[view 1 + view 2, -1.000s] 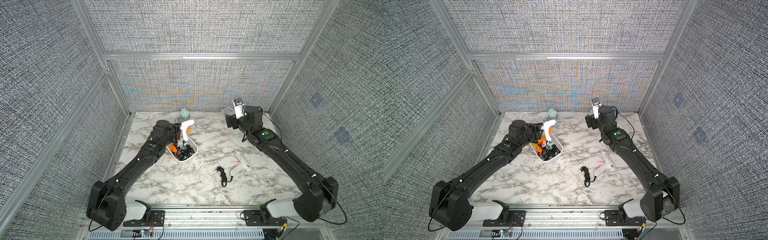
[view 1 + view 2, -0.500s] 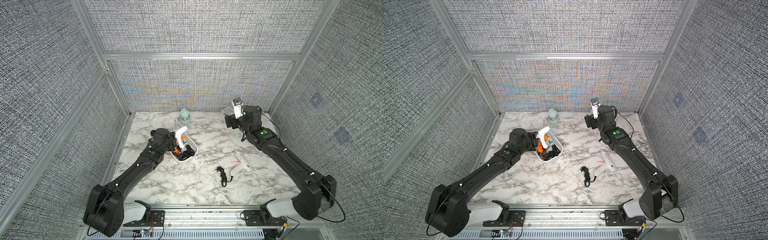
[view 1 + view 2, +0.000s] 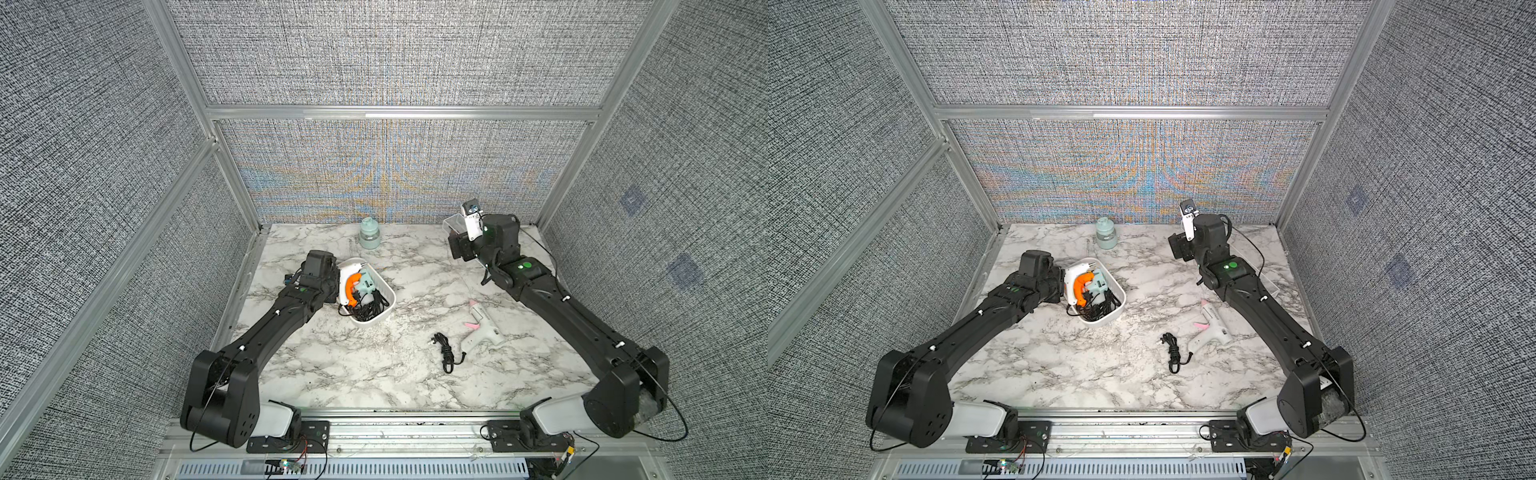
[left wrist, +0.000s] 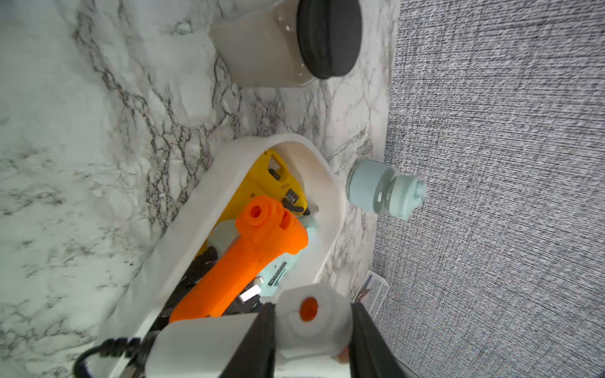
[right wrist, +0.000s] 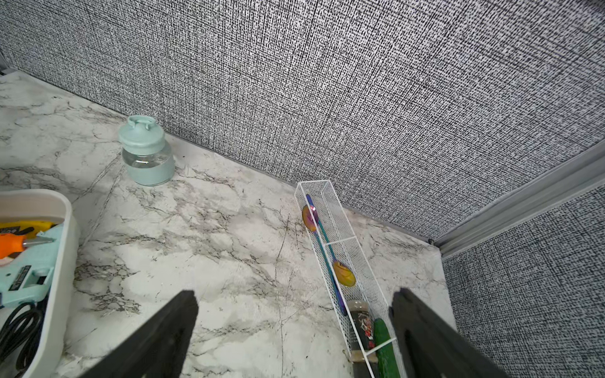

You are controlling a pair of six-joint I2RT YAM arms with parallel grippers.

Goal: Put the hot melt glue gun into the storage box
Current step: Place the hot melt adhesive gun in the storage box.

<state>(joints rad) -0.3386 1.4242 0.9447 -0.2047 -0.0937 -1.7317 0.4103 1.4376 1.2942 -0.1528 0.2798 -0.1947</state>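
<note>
Biggest thing is the marble tabletop, both arms reaching in from the near edge. The left arm sits right against the storage box, and in both top views its wrist totally covers the left gripper. Only the left wrist view shows it: the black fingers are clamped either side of the white glue gun, seen end-on and blurry, orange dot in the middle. From above that gun lies along the box wall nearest the arm, nozzle toward the back; can't tell if it's resting on the bottom or on the pile. The right arm is up at the back right, right gripper spread wide with nothing in it, over bare marble. It hides most of the white mesh divided tray from above.

Also in the box: an orange glue gun, a teal glue gun, a yellow glue gun mostly buried under them, and a tangle of black cords. A pink-trigger glue gun lies out on the marble near the right arm, well apart from the box, its black power cord bundled just beside it. A mint-lidded glass jar stands by the back wall. The tray holds two rainbow spoons, a small dark bottle and something green, cut off by the frame edge.
</note>
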